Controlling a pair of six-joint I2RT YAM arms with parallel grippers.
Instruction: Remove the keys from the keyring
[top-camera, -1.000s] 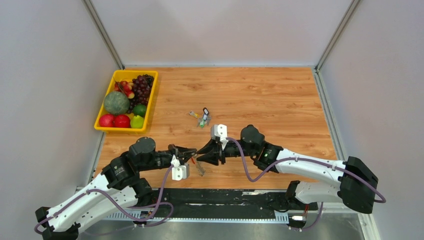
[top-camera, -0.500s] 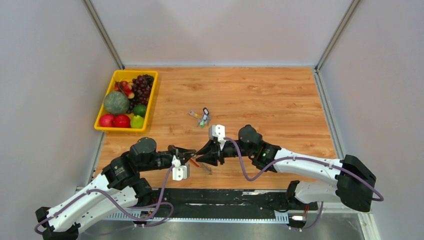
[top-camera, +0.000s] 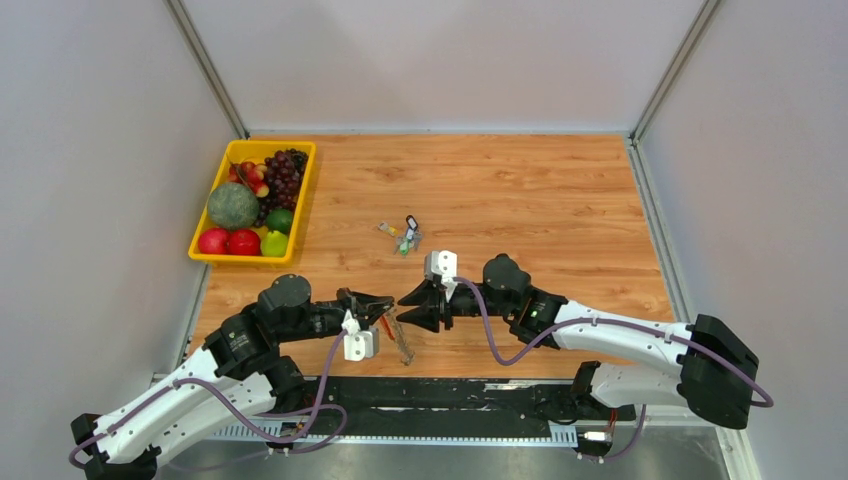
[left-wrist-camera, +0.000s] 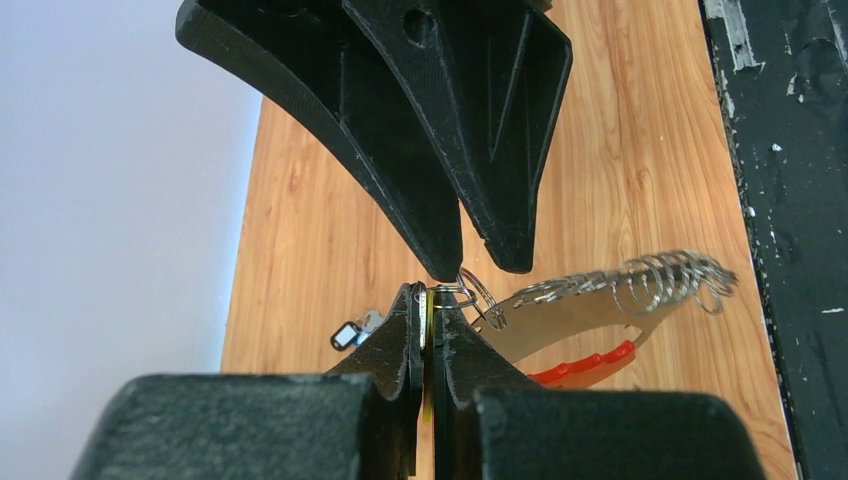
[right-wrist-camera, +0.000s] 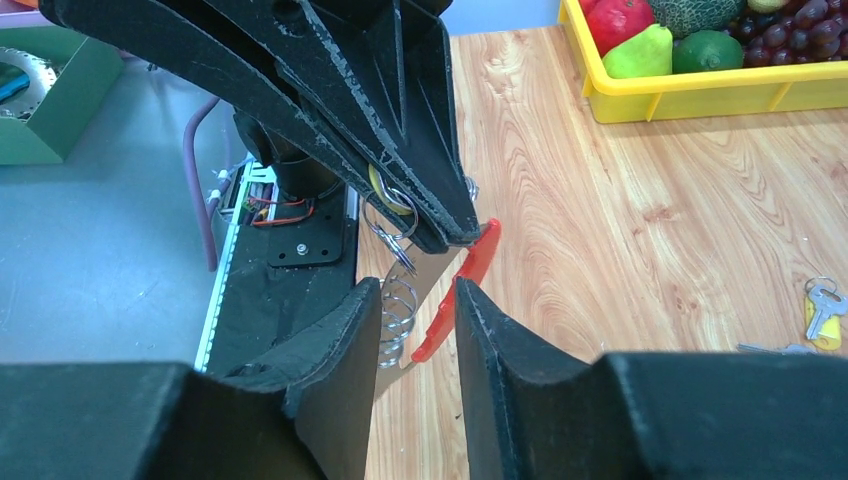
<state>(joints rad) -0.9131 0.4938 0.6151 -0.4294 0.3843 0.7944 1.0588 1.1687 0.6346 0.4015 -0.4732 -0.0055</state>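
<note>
My left gripper (left-wrist-camera: 428, 292) is shut on a thin silver and yellow key. A small split ring (left-wrist-camera: 470, 292) joins that key to the keyring (left-wrist-camera: 585, 365). The keyring is a red-edged loop hanging to the right, just above the table. A wire coil shows along its upper edge as a curved silver fan. My right gripper (right-wrist-camera: 417, 290) is open, with the red edge (right-wrist-camera: 455, 290) and the silver fan (right-wrist-camera: 398, 310) showing between its fingers. In the top view both grippers (top-camera: 388, 302) (top-camera: 400, 309) meet tip to tip, and the keyring (top-camera: 388, 327) dangles below them.
A small loose cluster of keys with green, black and yellow bits (top-camera: 405, 235) lies on the wooden table behind the grippers. A yellow tray (top-camera: 240, 260) of fruit stands at the far left. The black base strip (top-camera: 450, 390) runs along the near edge.
My right gripper pushed left toward the left gripper's tip, then eased back right a little. The hanging keyring swung beneath the left gripper, which stayed shut and still.
</note>
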